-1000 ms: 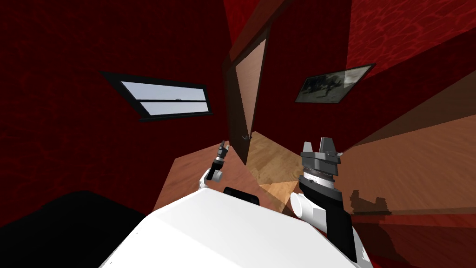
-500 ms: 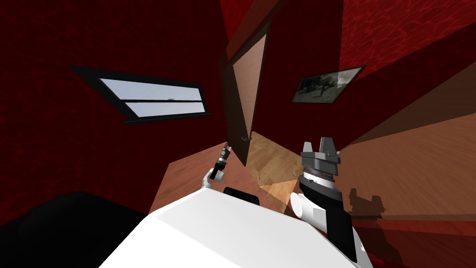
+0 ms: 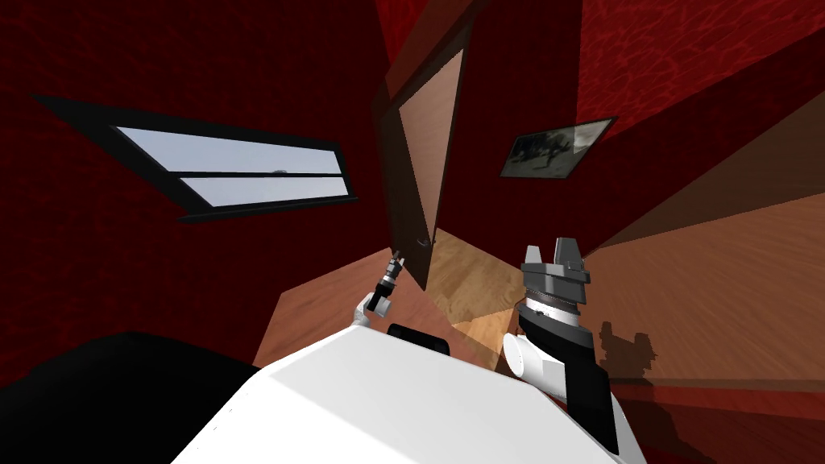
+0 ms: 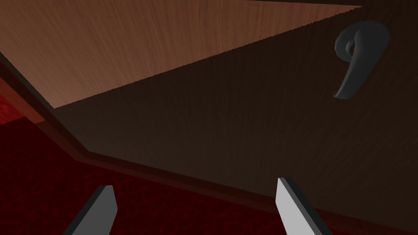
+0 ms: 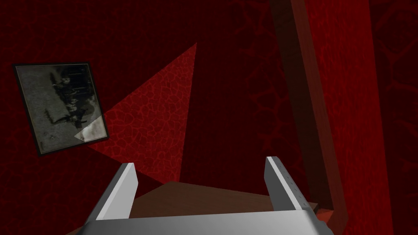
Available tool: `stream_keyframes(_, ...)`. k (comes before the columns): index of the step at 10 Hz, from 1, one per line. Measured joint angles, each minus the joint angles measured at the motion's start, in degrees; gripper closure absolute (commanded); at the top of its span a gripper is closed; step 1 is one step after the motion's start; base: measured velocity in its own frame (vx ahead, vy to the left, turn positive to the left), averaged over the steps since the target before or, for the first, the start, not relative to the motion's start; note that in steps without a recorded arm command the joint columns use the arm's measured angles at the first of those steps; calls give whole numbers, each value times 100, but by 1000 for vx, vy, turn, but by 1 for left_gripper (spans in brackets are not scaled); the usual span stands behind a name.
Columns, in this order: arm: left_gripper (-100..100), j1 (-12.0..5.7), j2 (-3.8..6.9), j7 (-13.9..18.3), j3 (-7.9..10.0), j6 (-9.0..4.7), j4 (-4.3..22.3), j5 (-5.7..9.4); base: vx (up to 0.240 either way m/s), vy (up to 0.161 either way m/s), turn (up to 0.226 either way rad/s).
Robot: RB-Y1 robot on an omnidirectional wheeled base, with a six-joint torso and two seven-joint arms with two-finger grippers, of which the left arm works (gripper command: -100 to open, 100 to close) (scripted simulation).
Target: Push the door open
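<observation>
The left hand point(image 3: 394, 259), fingers apart, is nearer: the dark door point(image 3: 403, 177), ajar, stands close at its 12 o'clock, handle point(image 3: 423, 241) toward 2 o'clock. The right hand point(image 3: 561, 256), fingers also apart, is at 3 o'clock.

right gripper point(image 3: 566, 244) was a grey stepped block on a ribbed collar point(image 3: 551, 305), then black forearm point(image 3: 592, 391); left gripper point(image 3: 394, 259) slimmer, black-and-white wrist point(image 3: 377, 300); fingers point(image 4: 103, 208) light grey blades.

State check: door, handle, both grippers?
Door, ajar.
Handle, untouched.
Left gripper, open, empty, facing the door near the handle.
Right gripper, open, empty, raised away from the door.
</observation>
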Motion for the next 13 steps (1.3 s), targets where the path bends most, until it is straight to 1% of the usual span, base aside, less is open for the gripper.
stream_keyframes(1,-100,-88,-10,0,-39,-42,189,-15,75,81,-115)
stream_keyframes(3,-100,-234,-24,-6,-121,-71,496,-45,59,77,-100)
stream_keyframes(5,-100,-389,-41,-12,-199,-179,891,-74,76,96,-108)
stream_keyframes(8,-100,-562,-14,20,-315,-262,1336,-109,71,87,-97)
stream_keyframes(10,-100,-710,-24,26,-386,-332,1676,-133,69,88,-102)
stream_keyframes(11,-100,-764,-36,21,-426,-368,1826,-148,70,85,-91)
stream_keyframes(13,-100,-859,-34,29,-502,-364,2026,-174,57,65,-53)
